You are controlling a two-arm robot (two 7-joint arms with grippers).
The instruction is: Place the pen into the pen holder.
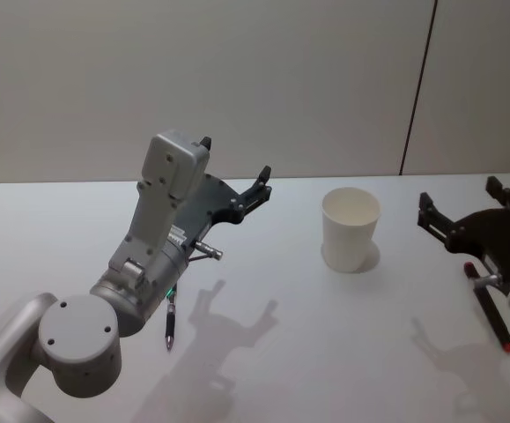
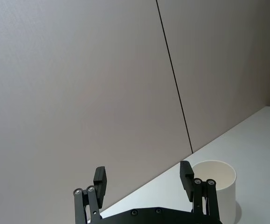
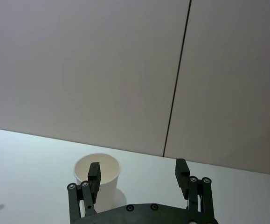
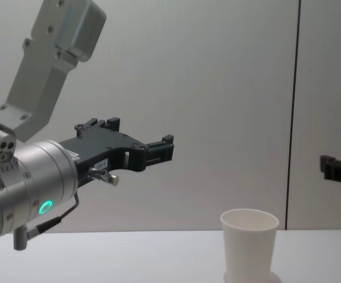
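Jaws on your right gripper (image 1: pixel 459 192) are standing wide open, gripping nothing, near the red-tipped pen (image 1: pixel 491 310) that is lying on the desk (image 1: pixel 325 352) to the right of the pen holder (image 1: pixel 351 231), apart from it. Your left gripper (image 1: pixel 235 157) is hanging raised on the holder's other side, equally spread and empty, probably clearing room for the right arm's pickup.

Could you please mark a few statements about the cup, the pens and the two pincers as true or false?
1. The pen holder stands upright on the table. True.
2. A pen sticks out of the pen holder. False: a dark pen lies on the table under the left arm, and a red-ended pen lies beside the right pincer.
3. The left pincer is open and empty. True.
4. The right pincer is shut on a pen. False: it is open and empty.
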